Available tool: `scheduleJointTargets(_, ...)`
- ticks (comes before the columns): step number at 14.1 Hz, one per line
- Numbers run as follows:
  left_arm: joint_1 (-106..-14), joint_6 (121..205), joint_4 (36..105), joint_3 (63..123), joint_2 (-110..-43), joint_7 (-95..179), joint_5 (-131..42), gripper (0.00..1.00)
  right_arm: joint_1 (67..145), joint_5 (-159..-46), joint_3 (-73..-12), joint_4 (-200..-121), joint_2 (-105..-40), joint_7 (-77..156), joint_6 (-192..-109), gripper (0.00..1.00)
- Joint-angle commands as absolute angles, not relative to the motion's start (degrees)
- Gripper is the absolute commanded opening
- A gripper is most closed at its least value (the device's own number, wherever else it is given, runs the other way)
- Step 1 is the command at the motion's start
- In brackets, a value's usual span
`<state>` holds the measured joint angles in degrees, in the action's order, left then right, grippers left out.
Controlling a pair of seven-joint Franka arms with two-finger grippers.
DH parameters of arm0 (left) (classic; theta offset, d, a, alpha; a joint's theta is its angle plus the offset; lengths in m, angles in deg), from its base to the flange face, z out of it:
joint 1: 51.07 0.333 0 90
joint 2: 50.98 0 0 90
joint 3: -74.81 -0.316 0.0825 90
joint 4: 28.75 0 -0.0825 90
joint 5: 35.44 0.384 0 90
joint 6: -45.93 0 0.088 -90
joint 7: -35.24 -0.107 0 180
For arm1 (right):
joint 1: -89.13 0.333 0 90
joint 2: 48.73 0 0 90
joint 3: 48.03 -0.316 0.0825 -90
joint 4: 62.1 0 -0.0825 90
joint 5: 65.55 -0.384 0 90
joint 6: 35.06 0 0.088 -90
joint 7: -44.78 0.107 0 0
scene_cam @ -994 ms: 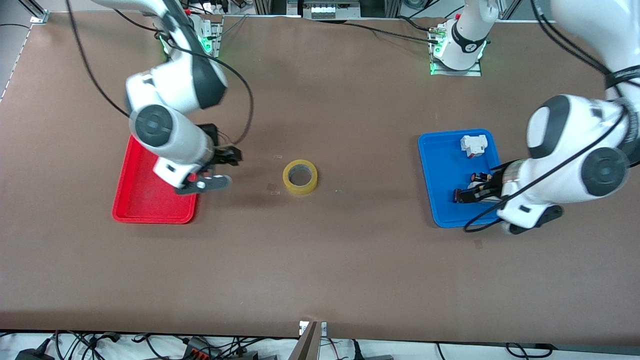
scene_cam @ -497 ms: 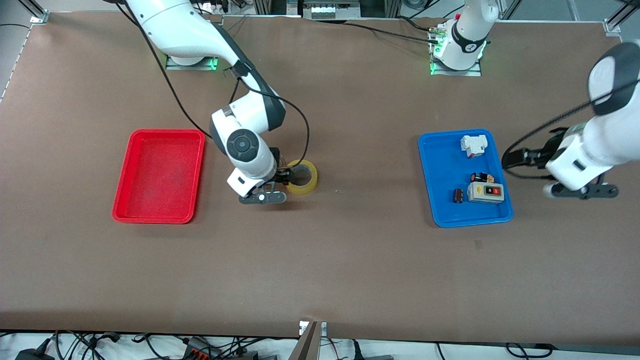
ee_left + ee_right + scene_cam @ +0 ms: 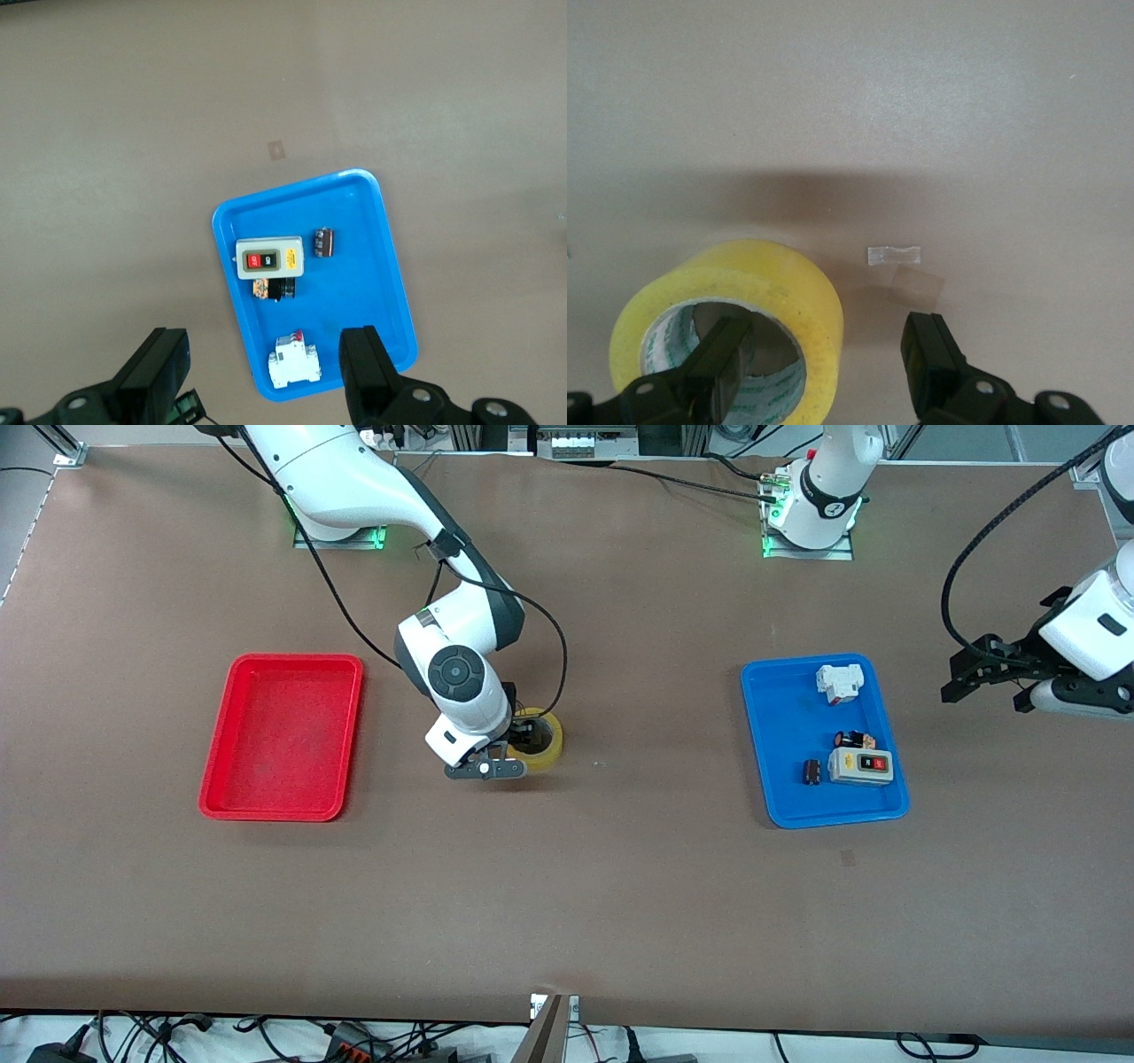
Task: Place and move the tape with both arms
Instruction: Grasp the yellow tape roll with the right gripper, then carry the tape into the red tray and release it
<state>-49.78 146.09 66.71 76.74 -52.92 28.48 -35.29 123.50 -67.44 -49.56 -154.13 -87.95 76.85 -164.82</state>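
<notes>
The tape lies flat on the brown bench just left of the frame's centre in the front view, its round hole facing straight up, so its axis stands upright and no side is longer than another. It sits between the red tray at middle left and the blue tray at middle right, nearer to the red one.

The right hand is down at the tape. In the right wrist view its fingers are spread wide, one inside the hole and the other just outside the yellow wall, straddling the ring without pinching it. Two small clear tape scraps lie on the bench just beside the roll.

The left hand hangs in the air at the right edge of the front view, over bare bench next to the blue tray. Its fingers are wide apart and hold nothing. Below it the blue tray carries a grey switch box, a white breaker, a small black cylinder and a small dark part.
</notes>
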Motion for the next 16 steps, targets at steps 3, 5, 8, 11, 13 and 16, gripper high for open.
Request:
scheduleJointTargets(3, -50.7, 147.4, 69.8, 76.3, -51.0, 28.9, -33.8, 1.0, 124.8, -68.0, -49.0, -153.0, -89.9, 77.2, -164.9, 0.89)
scheduleJointTargets(5, -50.5, 147.4, 69.1, 76.0, -51.4, 29.9, -33.8, 1.0, 125.1, -68.1, -49.0, -152.7, -90.6, 77.6, -164.8, 0.42)
scheduleJointTargets(8, -49.9, 147.2, 68.4, 76.0, -51.4, 29.8, -33.9, 1.0, 125.3, -69.2, -49.0, -152.4, -90.1, 80.4, -164.6, 0.0)
scheduleJointTargets(11, -49.3, 146.0, 68.0, 76.0, -51.7, 29.8, -34.1, 1.0, 123.1, -69.3, -48.4, -152.5, -84.4, 80.1, -160.1, 0.0)
scheduleJointTargets(13, -49.3, 146.0, 68.0, 76.0, -51.7, 29.8, -34.2, 1.0, 117.5, -69.2, -48.4, -153.8, -78.6, 77.8, -152.7, 0.0)
scheduleJointTargets(16, -49.3, 146.0, 68.0, 76.1, -51.7, 29.8, -34.4, 1.0, 106.4, -69.1, -48.4, -163.5, -71.9, 69.9, -151.9, 0.0)
